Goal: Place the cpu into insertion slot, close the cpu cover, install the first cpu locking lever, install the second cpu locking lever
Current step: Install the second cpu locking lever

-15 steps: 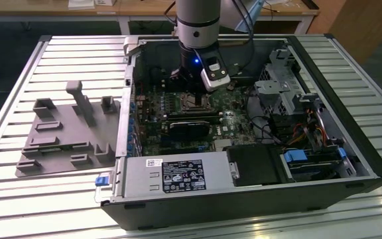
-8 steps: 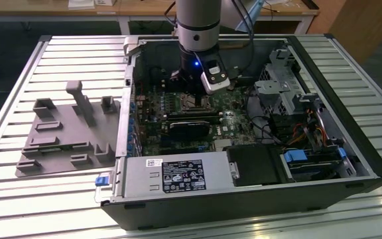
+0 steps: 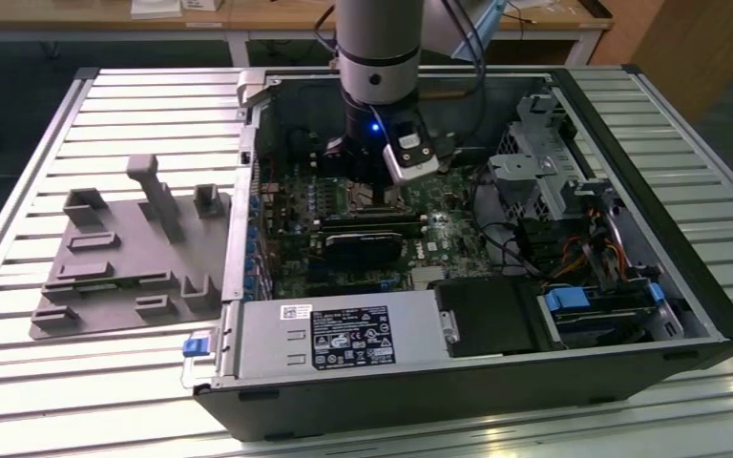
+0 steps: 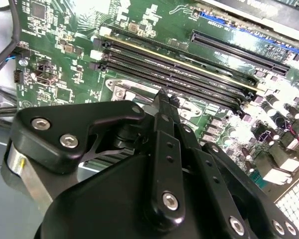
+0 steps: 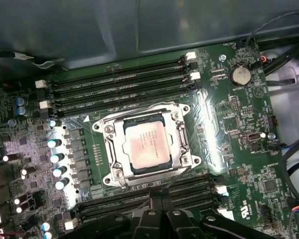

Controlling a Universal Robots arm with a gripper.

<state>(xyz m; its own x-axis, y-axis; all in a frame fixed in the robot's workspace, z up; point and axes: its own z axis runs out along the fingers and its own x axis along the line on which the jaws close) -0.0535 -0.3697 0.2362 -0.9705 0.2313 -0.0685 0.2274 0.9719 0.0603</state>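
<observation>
So the end effector (image 4: 162, 97) is hovering just over the socket area with its fingers pinched narrow and holding nothing. Right ahead of its tips, the cpu (image 5: 145, 145) is sitting in the insertion slot (image 5: 118, 172), with the cpu cover (image 5: 177, 142) looking closed over it. I'd guess it's working a locking lever (image 5: 177, 175) now, which calls for hooking that thin wire precisely under its catch.

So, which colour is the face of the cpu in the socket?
Pale silver-grey with a faint pinkish sheen; the cpu shows best in the first wrist view.
</observation>
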